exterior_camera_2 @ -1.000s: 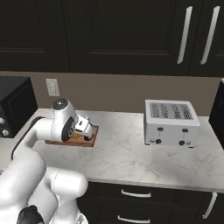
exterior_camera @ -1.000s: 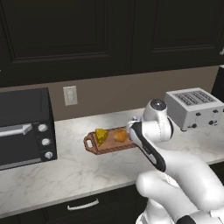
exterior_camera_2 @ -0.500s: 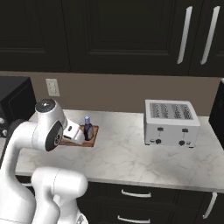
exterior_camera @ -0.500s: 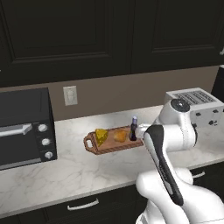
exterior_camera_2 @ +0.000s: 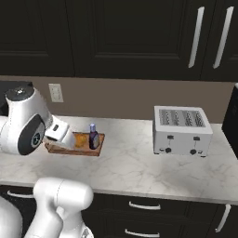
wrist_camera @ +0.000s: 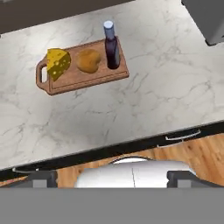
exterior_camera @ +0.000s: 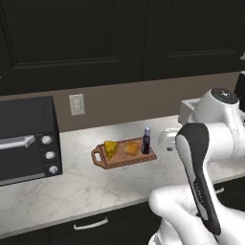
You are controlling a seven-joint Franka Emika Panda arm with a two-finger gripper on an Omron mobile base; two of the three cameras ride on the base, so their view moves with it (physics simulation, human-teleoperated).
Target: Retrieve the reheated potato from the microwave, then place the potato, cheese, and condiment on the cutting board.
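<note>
The reddish-brown cutting board (exterior_camera: 123, 160) (wrist_camera: 83, 79) lies on the marble counter, handle to the left. Three things rest on it. The yellow cheese (exterior_camera: 111, 149) (wrist_camera: 58, 62) is by the handle and the orange-brown potato (exterior_camera: 131, 148) (wrist_camera: 89, 60) is in the middle. The dark condiment (exterior_camera: 146, 141) (exterior_camera_2: 94, 136) (wrist_camera: 111, 45) stands upright at the right end. My gripper (wrist_camera: 113, 178) hangs high above the counter's front edge, well back from the board. It is open, its fingertips (wrist_camera: 41, 179) far apart with nothing between them. The microwave is out of view.
A black toaster oven (exterior_camera: 26, 139) with knobs stands at the counter's left. A silver toaster (exterior_camera_2: 182, 130) (wrist_camera: 205, 17) sits to the right of the board. Dark cabinets hang above. Drawer handles (wrist_camera: 181, 136) line the counter front, and wooden floor (wrist_camera: 205, 153) shows below.
My hand has drawn back from over the board, up and toward the counter's front. The condiment, hidden behind the hand a second ago, now stands free on the board.
</note>
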